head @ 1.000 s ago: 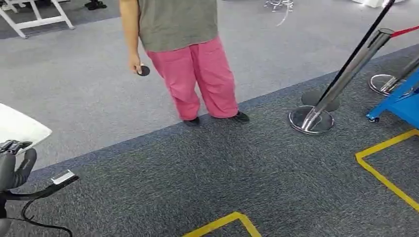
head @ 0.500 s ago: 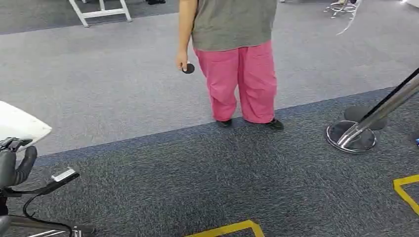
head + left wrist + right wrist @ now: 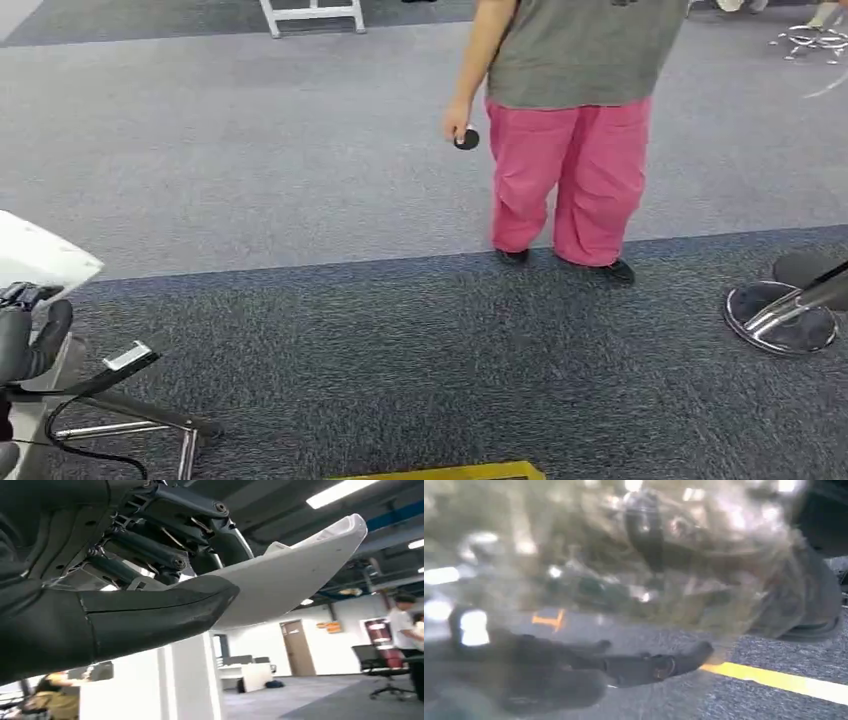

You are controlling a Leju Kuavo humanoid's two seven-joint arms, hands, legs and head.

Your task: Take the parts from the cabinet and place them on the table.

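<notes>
1. Head view: the scene has swung sideways since a second ago; the robot is turning, carrying. Its left hand [image 3: 25, 335] grips the white part [image 3: 40, 255]; a person [image 3: 575, 130] stands ahead.
2. Left wrist view: fingers [image 3: 150, 555] clamp the part.
3. Right wrist view: right hand [image 3: 574, 675] blurred; state cannot be told.

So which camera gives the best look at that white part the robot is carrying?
The left wrist view: the white part spans the frame, curved, with the left hand's fingers and thumb clamped on it. The head view catches just a corner of it at the edge. The right wrist view is too blurred to tell.
</notes>
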